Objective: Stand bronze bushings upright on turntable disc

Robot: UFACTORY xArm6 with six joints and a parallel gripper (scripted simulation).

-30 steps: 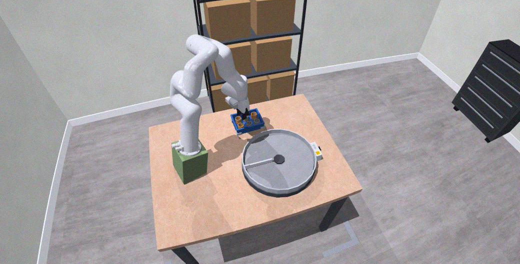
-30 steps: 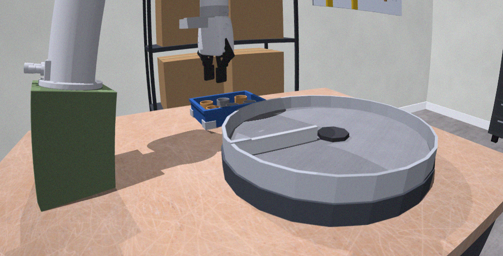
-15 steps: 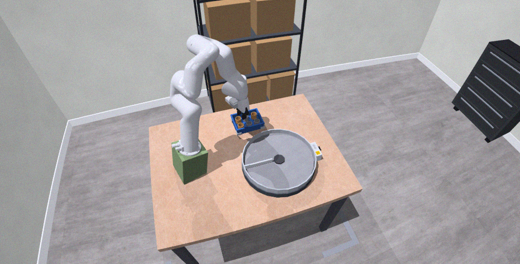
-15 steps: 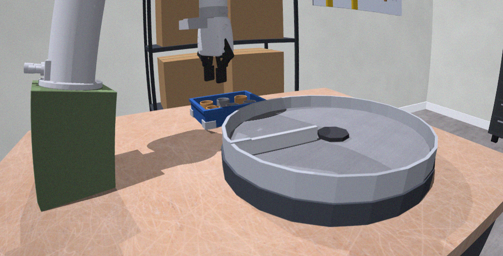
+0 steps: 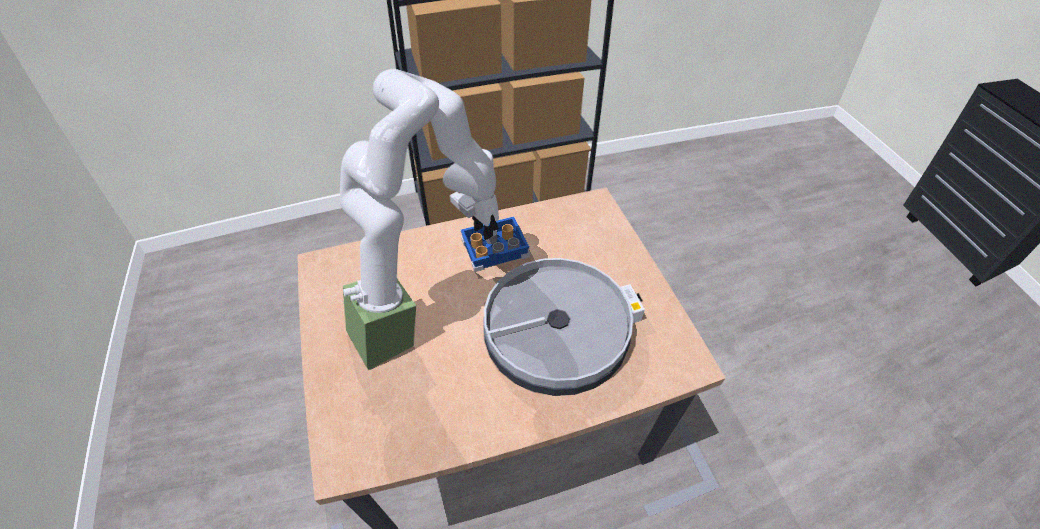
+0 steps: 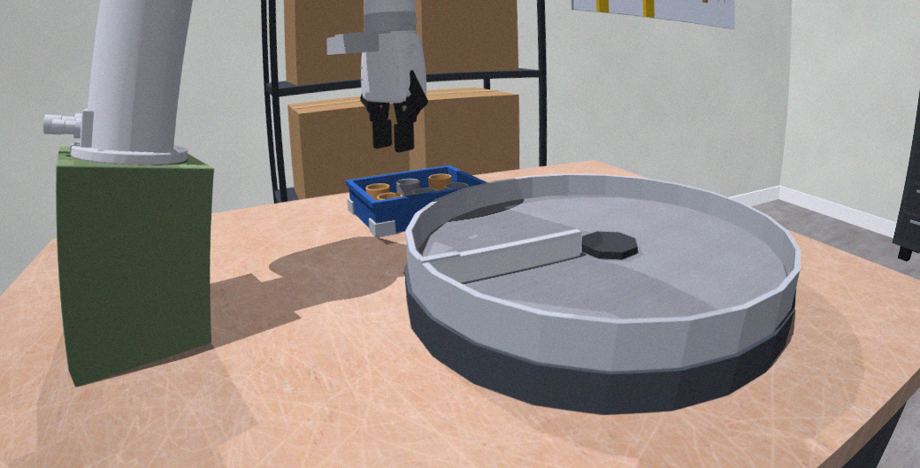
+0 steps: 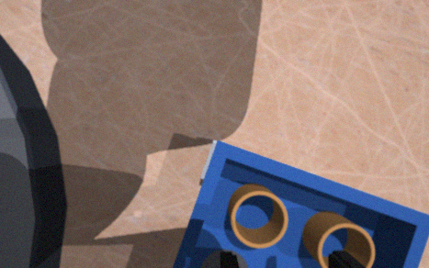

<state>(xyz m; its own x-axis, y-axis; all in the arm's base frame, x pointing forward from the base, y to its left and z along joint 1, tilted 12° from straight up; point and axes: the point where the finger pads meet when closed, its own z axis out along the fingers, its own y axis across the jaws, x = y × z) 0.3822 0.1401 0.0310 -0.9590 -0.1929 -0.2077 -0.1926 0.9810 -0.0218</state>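
Hanging above the blue crate (image 6: 411, 205), the gripper (image 6: 393, 133) is seen part-open with nothing held between its fingers. 3 bronze bushings (image 6: 377, 190) are counted in the crate beside steel bushings (image 6: 407, 186); the turntable (image 6: 598, 335) disc is seen bare of bushings.

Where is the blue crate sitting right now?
In the top view the blue crate rests on the table's far side, just behind the turntable's rim and directly below the gripper, in front of the shelf rack.
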